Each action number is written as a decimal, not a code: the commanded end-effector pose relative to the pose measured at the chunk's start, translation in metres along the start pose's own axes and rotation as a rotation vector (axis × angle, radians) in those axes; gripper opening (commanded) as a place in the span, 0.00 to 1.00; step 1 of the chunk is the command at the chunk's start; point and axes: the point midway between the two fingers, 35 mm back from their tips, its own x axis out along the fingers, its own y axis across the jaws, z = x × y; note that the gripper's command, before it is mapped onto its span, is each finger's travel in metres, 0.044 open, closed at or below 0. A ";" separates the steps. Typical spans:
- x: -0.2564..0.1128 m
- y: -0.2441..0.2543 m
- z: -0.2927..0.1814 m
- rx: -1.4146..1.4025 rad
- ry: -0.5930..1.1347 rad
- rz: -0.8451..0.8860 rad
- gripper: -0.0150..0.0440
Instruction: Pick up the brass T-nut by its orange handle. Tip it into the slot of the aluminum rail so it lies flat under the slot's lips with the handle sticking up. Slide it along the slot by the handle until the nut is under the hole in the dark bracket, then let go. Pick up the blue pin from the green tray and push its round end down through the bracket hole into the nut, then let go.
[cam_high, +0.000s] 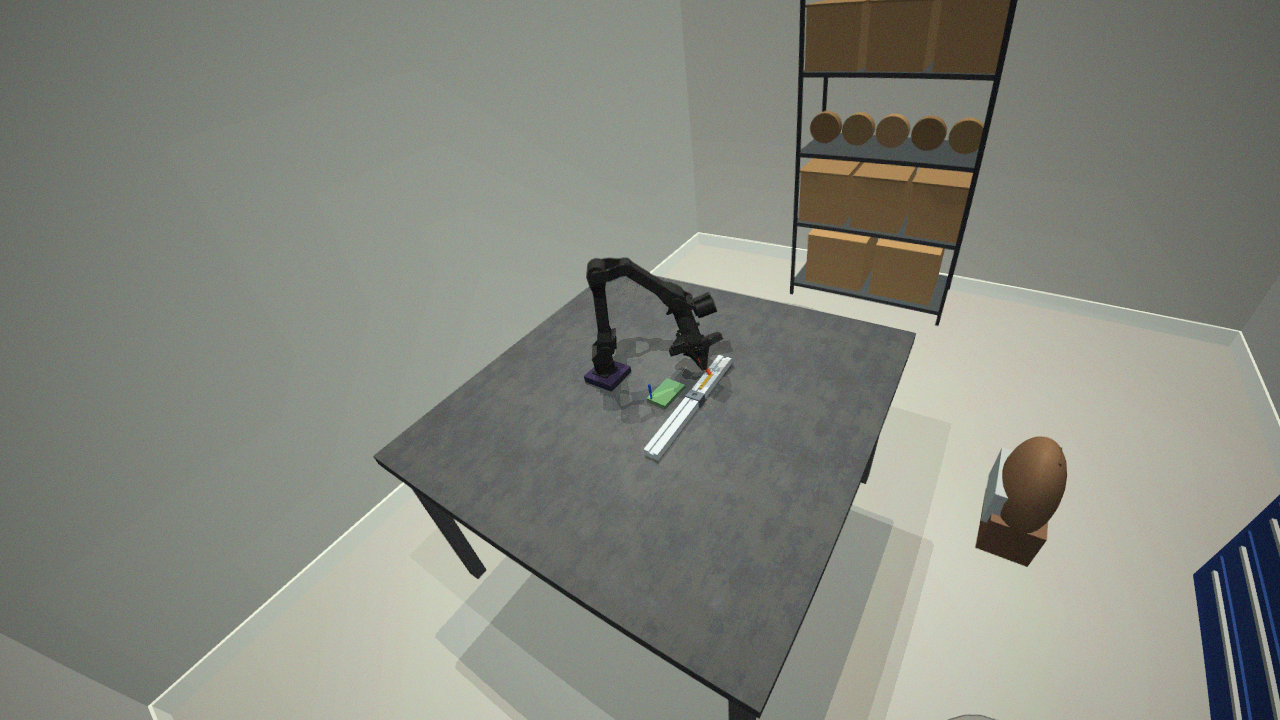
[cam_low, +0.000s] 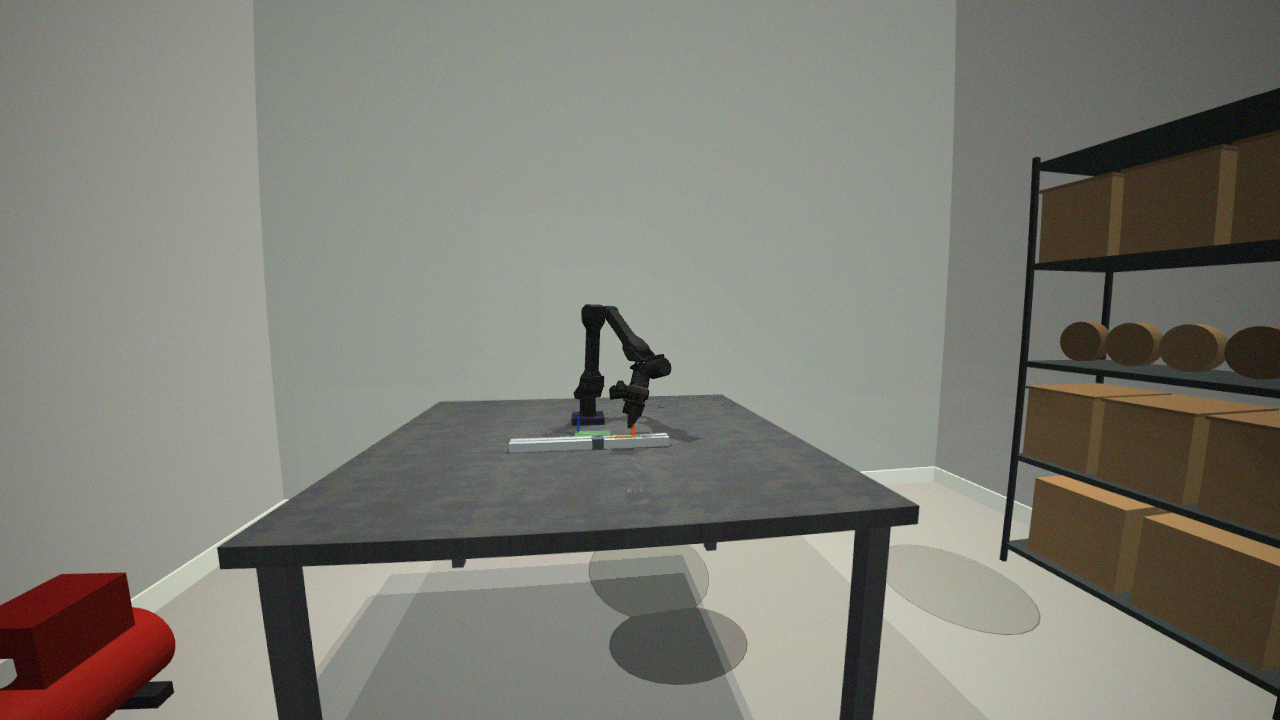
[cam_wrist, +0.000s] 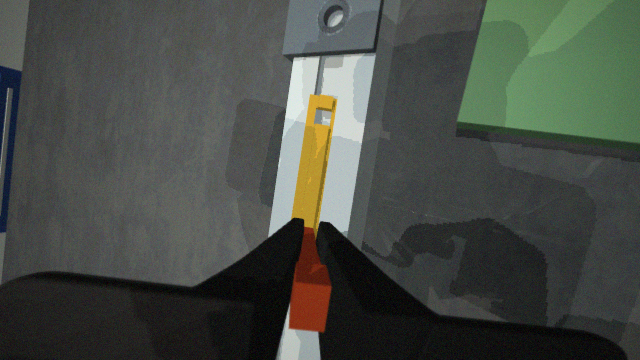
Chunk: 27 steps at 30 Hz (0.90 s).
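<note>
The pincer (cam_high: 703, 366) (cam_low: 631, 427) (cam_wrist: 309, 230) grips the orange handle (cam_high: 709, 371) (cam_low: 633, 431) (cam_wrist: 310, 306). The brass T-nut (cam_high: 704, 382) (cam_wrist: 312, 175) looks stiff, probably slick; hold it there.

- And the rail (cam_high: 673, 431) (cam_low: 550, 444) (cam_wrist: 287, 185), pale smooth metal, running from twelve toward six o'clock in the wrist view!
- At twelve, the bracket (cam_high: 694, 394) (cam_low: 597, 442) (cam_wrist: 302, 30), matt grey metal!
- Nut (cam_high: 704, 382) (cam_wrist: 312, 165): brassy yellow, smooth!
- Handle (cam_high: 708, 371) (cam_low: 633, 431) (cam_wrist: 310, 306) at six, smooth orange-red plastic look!
- Tray (cam_high: 666, 392) (cam_low: 591, 433) (cam_wrist: 560, 85) at two: smooth green plastic look!
- Table (cam_high: 554, 501) (cam_low: 572, 501) (cam_wrist: 150, 150): mottled, matt, stone-like!
</note>
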 end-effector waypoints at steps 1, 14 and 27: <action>-0.001 0.002 -0.001 -0.007 0.003 -0.007 0.00; 0.000 0.003 -0.001 -0.016 0.002 -0.037 0.00; 0.000 0.005 -0.001 -0.025 0.001 -0.067 0.00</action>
